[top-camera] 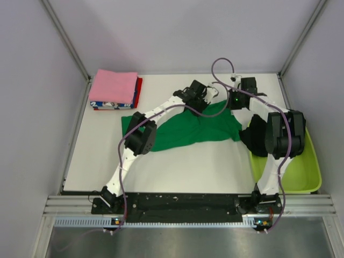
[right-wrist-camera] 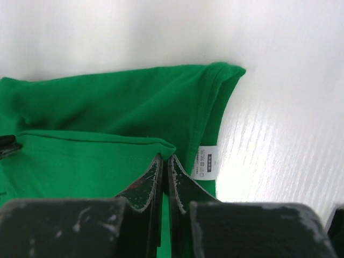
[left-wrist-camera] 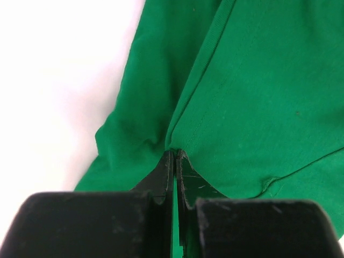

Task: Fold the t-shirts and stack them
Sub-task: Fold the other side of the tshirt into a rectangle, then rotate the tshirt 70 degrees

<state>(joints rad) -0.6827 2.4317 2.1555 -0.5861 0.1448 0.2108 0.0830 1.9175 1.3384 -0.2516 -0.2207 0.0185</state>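
From above I see the green tee (top-camera: 183, 129) spread mid-table (top-camera: 102, 161), creased along its middle. My left arm (top-camera: 141, 137) and right arm (top-camera: 282, 131) both reach to its far edge. A stack (top-camera: 114, 88) of folded tees, pink on top, sits at the back left corner. The black tee (top-camera: 258, 134) lies bunched at the far corner of the tub (top-camera: 301, 172), on the right.

On the left wrist view, the left gripper (left-wrist-camera: 174, 156) has its jaws together, pinching a fold of the green tee.

On the right wrist view, the right gripper (right-wrist-camera: 164, 161) is clamped on the tee's hemmed edge, just beside a white label (right-wrist-camera: 205, 161).
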